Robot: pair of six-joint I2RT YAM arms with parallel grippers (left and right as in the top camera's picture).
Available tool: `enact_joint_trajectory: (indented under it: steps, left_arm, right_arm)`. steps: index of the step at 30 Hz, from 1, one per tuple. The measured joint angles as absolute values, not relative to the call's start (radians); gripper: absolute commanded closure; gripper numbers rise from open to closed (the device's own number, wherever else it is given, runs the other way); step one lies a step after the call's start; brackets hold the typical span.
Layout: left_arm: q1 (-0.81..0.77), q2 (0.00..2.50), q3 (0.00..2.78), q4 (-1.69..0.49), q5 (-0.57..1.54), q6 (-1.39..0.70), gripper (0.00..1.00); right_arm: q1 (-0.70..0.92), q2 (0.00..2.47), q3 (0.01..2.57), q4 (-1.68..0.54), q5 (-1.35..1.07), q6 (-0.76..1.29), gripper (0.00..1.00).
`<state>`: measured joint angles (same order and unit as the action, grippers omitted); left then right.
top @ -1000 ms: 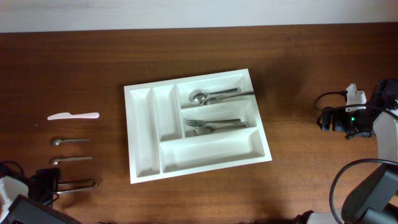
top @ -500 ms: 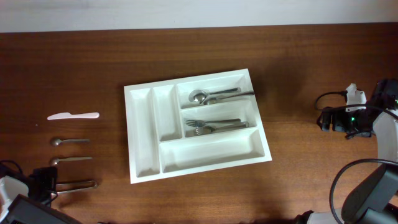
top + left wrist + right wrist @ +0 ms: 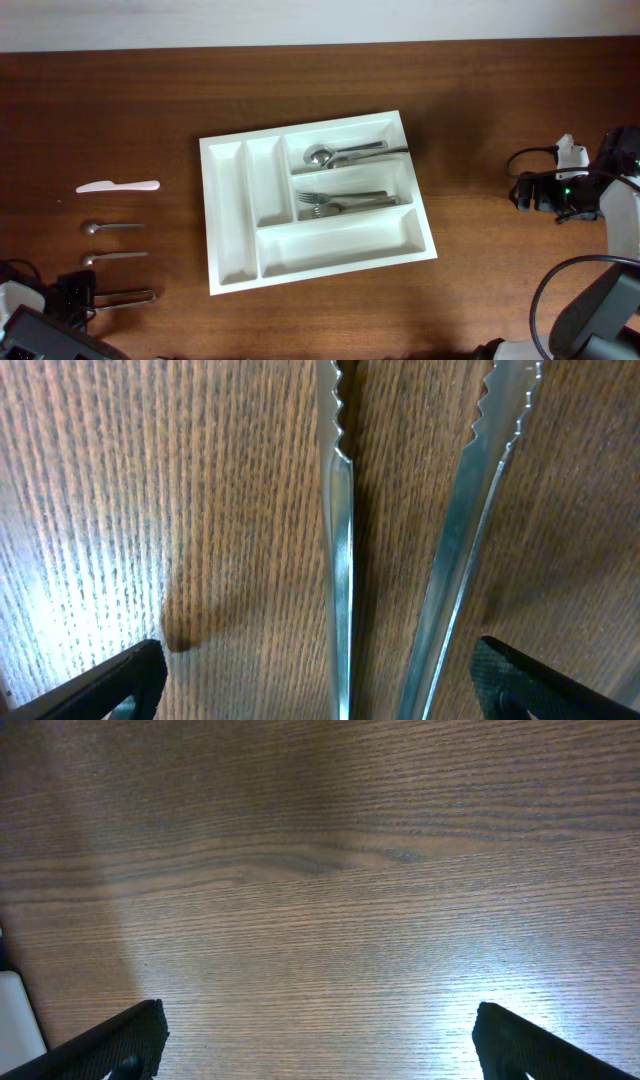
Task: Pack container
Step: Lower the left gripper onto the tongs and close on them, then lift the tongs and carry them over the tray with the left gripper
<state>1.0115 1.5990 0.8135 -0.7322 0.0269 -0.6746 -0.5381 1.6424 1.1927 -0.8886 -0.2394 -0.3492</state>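
The white container (image 3: 232, 215) lies mid-table, with spoons (image 3: 335, 154) in its upper right compartment and forks (image 3: 345, 202) in the one below. Its long bottom compartment and two narrow left ones hold nothing. At the near left corner, my left gripper (image 3: 82, 295) stands open at the tip end of metal tongs (image 3: 128, 296). In the left wrist view the two serrated tong arms (image 3: 341, 550) run between my wide-apart fingers (image 3: 112, 682), untouched. My right gripper (image 3: 522, 190) hovers open over bare wood at the far right, fingers (image 3: 120, 1038) spread with nothing between them.
Left of the container lie a white plastic knife (image 3: 118, 186) and two small spoons (image 3: 110, 228) (image 3: 114, 257), in a column above the tongs. A white corner of the container (image 3: 15, 1010) shows at the left edge of the right wrist view.
The left arm has shifted slightly at the tongs. The right arm, the container and the loose utensils have not moved.
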Motion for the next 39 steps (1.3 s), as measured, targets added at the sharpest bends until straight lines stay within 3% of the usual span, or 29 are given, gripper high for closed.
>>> enact_joint_trajectory:
  steps: [22,24,26,34,36,39]
  left_arm:
    - [1.011,1.63,0.82,-0.704,0.022,-0.679,0.05]
    - [1.011,1.631,0.821,-0.706,0.019,-0.68,0.12]
    - [1.011,1.633,0.822,-0.707,0.011,-0.681,0.29]
    - [1.017,1.641,0.826,-0.712,0.006,-0.682,0.76]
    - [1.017,1.646,0.834,-0.716,0.021,-0.685,0.84]
    - [1.017,1.658,0.848,-0.733,0.042,-0.688,0.85]
  right_arm:
    - [-0.538,1.642,1.193,-0.888,-0.239,-0.349,0.01]
    - [-0.538,1.642,1.193,-0.889,-0.239,-0.349,0.01]
    - [-0.538,1.642,1.193,-0.889,-0.239,-0.349,0.01]
    - [-0.538,1.642,1.193,-0.889,-0.239,-0.349,0.01]
    - [-0.538,1.642,1.193,-0.889,-0.239,-0.349,0.01]
    - [-0.538,1.642,1.193,-0.889,-0.239,-0.349,0.01]
